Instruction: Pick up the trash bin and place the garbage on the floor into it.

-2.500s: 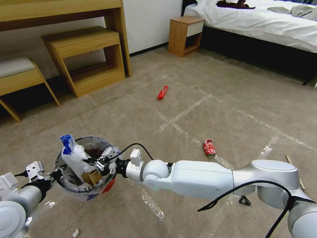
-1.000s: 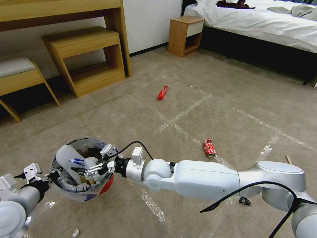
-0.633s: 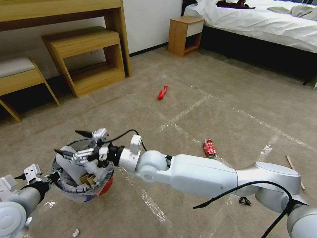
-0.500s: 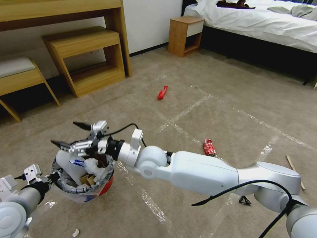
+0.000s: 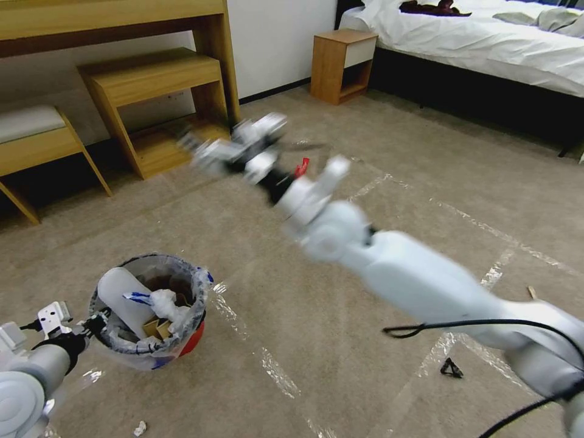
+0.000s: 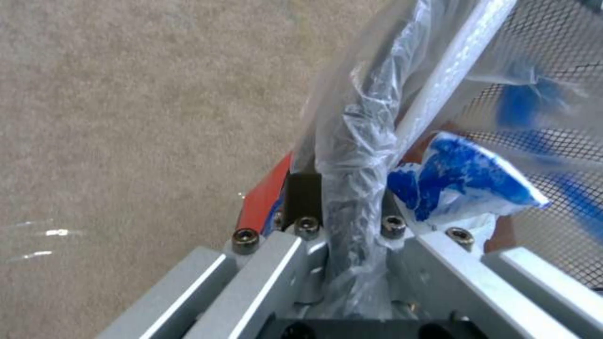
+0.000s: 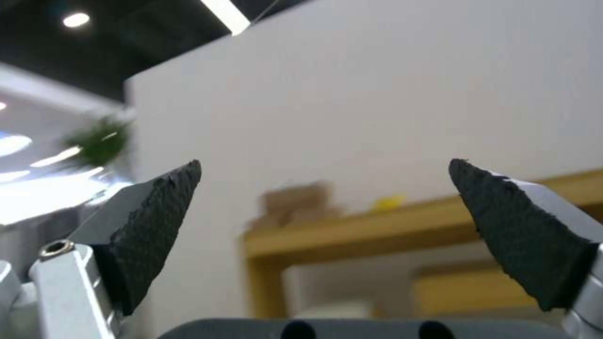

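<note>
Right gripper raised mid-air with jaws wide and empty, red wrapper on floor just at its 4 o'clock, left gripper clamped on trash bin rim, far at 7 o'clock.

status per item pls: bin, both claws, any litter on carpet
trash bin: upright, bag-lined, holding litter
left claw: shut on trash bin rim
right claw: open, empty, raised clear of the bin
red wrapper: on carpet, partly behind right arm
white scrap: on carpet near bin
</note>
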